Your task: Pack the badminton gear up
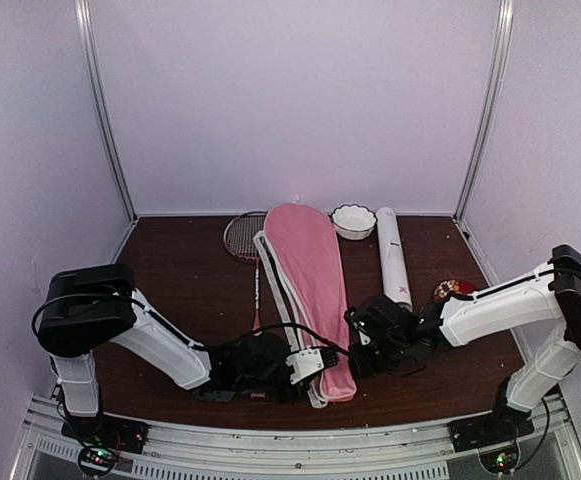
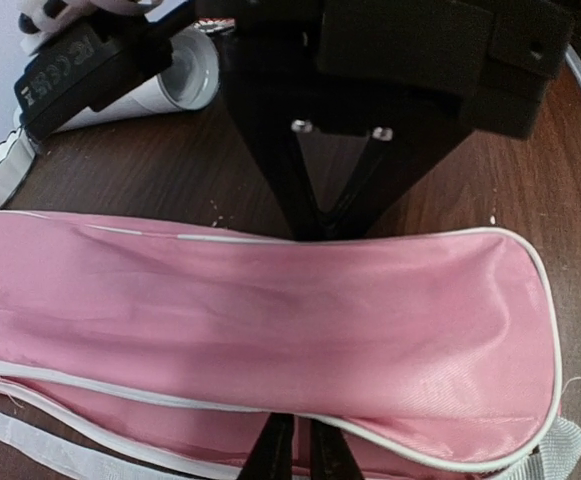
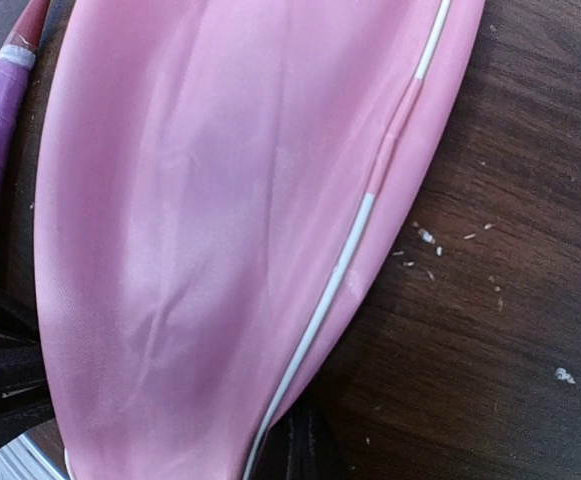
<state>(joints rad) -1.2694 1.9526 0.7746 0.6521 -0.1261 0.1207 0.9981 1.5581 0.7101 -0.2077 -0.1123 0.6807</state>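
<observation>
Dark wood table (image 1: pixel 180 280) inside pale walls. Far left of the gear, one racket (image 1: pixel 245 236) lies flat, head to the back, shaft running along the left edge of the pink cover (image 1: pixel 305 270). Cover lies lengthwise mid-table, wide end at the back, narrow end near the arms. Left gripper (image 2: pixel 300 445) is at the narrow end, fingers pressed almost together on the cover's near white-piped edge. Right gripper (image 2: pixel 320 220) faces it from the other side, tips meeting in a V on the opposite edge, pinching it. White bowl (image 1: pixel 353 220) behind, white tube (image 1: pixel 393 258) just right of the cover, red dish (image 1: pixel 453 290) further right.
</observation>
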